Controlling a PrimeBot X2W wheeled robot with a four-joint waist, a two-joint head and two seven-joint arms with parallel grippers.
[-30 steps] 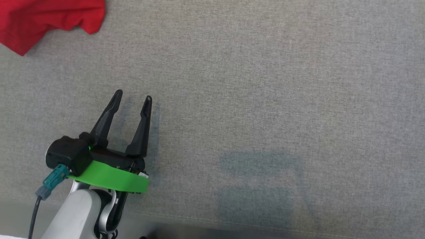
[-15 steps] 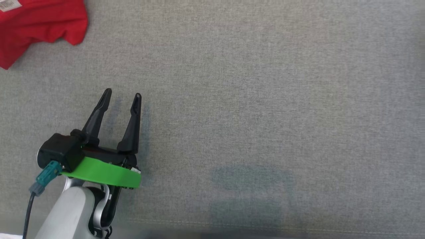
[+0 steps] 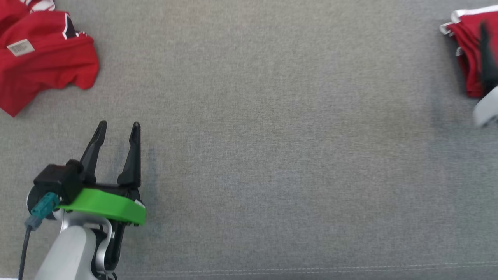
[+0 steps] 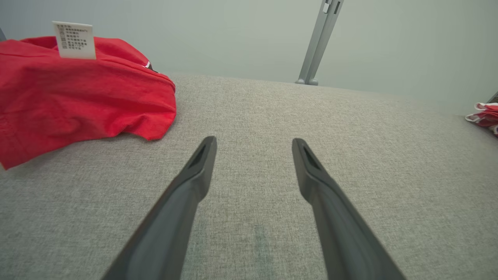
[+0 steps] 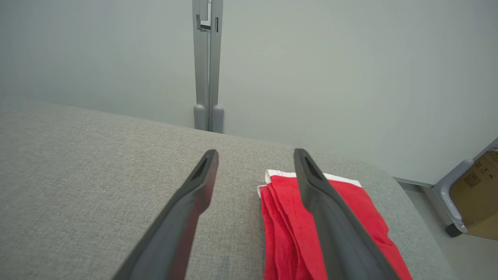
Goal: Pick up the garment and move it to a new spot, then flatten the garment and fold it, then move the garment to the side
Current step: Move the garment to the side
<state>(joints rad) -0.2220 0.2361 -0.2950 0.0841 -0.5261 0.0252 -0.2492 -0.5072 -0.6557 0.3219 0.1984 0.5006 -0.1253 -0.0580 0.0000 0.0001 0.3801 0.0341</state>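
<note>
A folded red garment [image 5: 288, 217] with white trim lies flat near the right end of the grey cloth surface [image 3: 272, 136]; it also sits at the head view's top right edge [image 3: 467, 50]. My right gripper [image 5: 255, 153] hovers over it, open, with nothing between its fingers. The right finger crosses in front of the folded garment. A crumpled red garment [image 3: 42, 58] with a white label lies at the far left [image 4: 78, 89]. My left gripper [image 3: 118, 126] stands open and empty over bare cloth, short of that crumpled garment [image 4: 253, 142].
My pale right forearm [image 3: 484, 111] shows blurred at the head view's right edge. A grey metal post [image 5: 208, 58] rises behind the surface's far edge. A cardboard box [image 5: 478, 190] stands on the floor past the right end.
The head camera has shifted, bringing the folded garment and my right forearm into the picture at the right and more of the crumpled garment at the left. My left gripper stays open.
</note>
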